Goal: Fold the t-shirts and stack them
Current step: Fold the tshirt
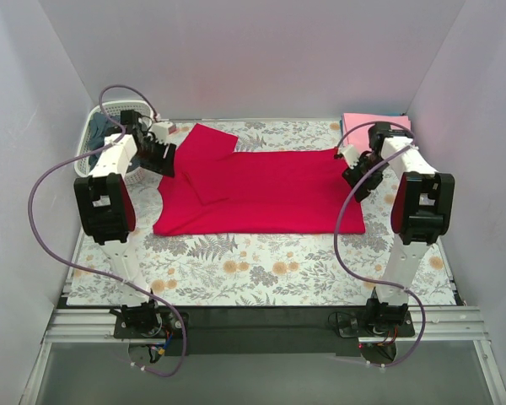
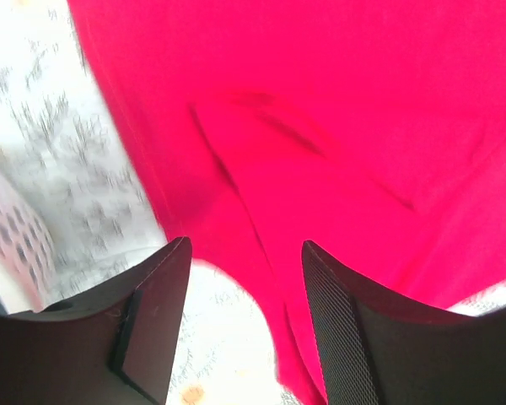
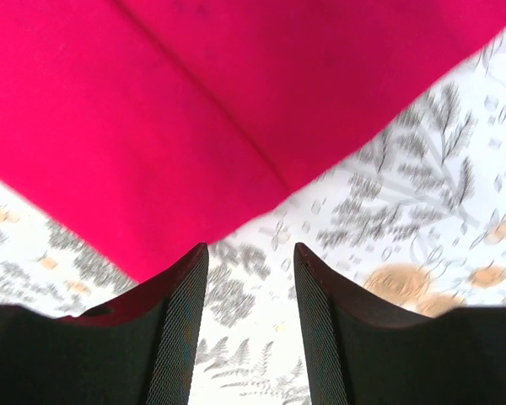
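The bright red t-shirt (image 1: 261,190) lies spread on the floral cloth, one sleeve folded in at its upper left. My left gripper (image 1: 162,158) is open above the shirt's left edge; in the left wrist view the red cloth (image 2: 320,126) fills the frame beyond the empty fingers (image 2: 337,312). My right gripper (image 1: 354,173) is open over the shirt's right edge; the right wrist view shows the red hem (image 3: 194,110) just ahead of the empty fingers (image 3: 181,321). A folded light pink t-shirt (image 1: 375,125) lies at the back right. The slate-blue shirt is partly visible in the basket (image 1: 97,135).
A white lattice basket (image 1: 110,148) stands at the back left beside my left arm. The floral grey cloth (image 1: 261,261) covers the table. Grey walls close in on three sides.
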Controlling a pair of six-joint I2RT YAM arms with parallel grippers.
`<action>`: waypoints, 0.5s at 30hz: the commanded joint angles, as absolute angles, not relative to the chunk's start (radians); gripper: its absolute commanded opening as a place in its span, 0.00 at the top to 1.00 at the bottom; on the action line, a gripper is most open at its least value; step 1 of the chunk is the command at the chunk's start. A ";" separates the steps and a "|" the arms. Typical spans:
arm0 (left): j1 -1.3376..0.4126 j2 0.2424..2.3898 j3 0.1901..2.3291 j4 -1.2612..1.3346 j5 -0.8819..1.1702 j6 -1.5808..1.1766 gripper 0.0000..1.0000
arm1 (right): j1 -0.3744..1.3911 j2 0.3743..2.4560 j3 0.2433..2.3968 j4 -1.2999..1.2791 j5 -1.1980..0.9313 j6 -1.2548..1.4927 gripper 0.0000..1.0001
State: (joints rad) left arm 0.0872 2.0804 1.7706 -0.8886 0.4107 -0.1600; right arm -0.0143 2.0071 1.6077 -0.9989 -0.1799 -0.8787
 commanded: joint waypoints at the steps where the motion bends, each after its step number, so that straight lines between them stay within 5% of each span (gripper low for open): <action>1: 0.175 1.902 1.659 -1.011 0.509 -0.138 0.45 | -0.069 1.889 1.588 -1.106 -0.253 -0.839 0.48; 8: 0.207 1.697 1.349 -0.979 0.486 -0.141 0.45 | -0.094 1.836 1.422 -1.180 -0.377 -0.724 0.52; 15: 0.207 1.709 1.284 -0.934 0.498 -0.202 0.44 | -0.104 1.871 1.382 -1.140 -0.373 -0.646 0.51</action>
